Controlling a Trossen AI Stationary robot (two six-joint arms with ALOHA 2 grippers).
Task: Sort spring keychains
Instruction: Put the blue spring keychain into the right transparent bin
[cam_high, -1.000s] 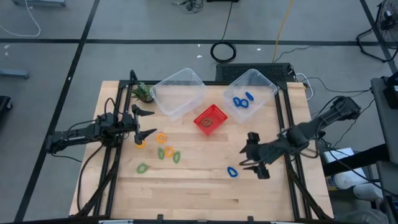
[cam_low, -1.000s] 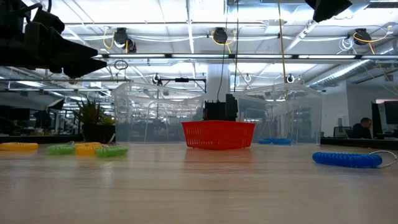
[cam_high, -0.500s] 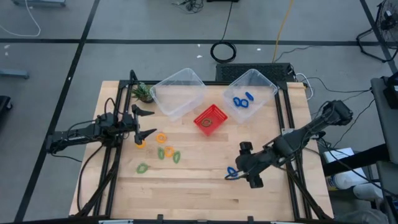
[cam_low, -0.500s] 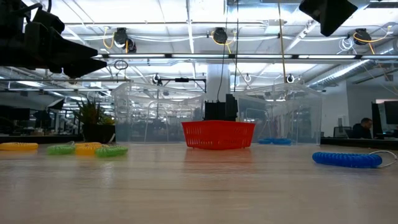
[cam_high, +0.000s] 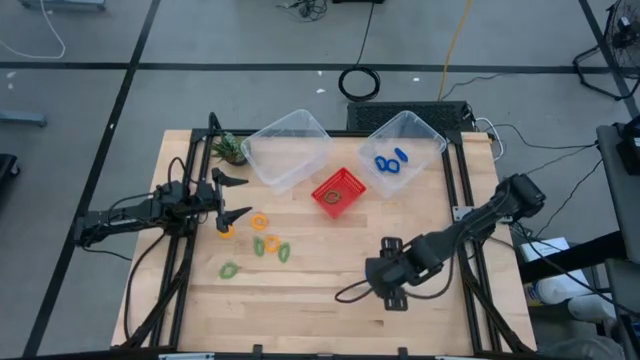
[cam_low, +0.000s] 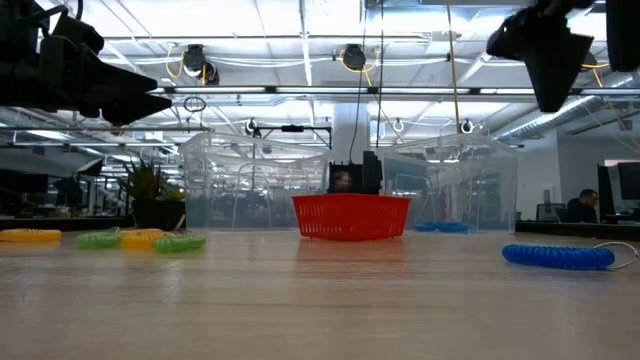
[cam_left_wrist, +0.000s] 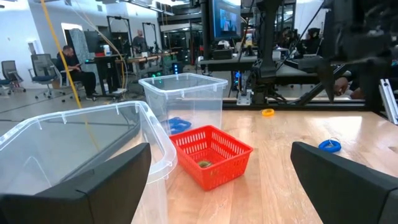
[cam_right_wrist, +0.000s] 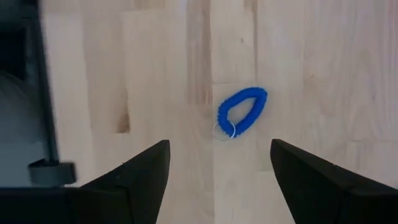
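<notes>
The right hand (cam_high: 385, 290) hovers with fingers spread above a blue spring keychain (cam_right_wrist: 242, 113) lying on the table (cam_high: 310, 300); the arm hides that keychain from overhead. The left hand (cam_high: 232, 198) waits open near the orange and green keychains (cam_high: 262, 240).

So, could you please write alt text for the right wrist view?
A blue coiled spring keychain with a small metal ring lies flat on the pale wooden table, ahead of the right gripper, whose two dark fingers stand open.
</notes>
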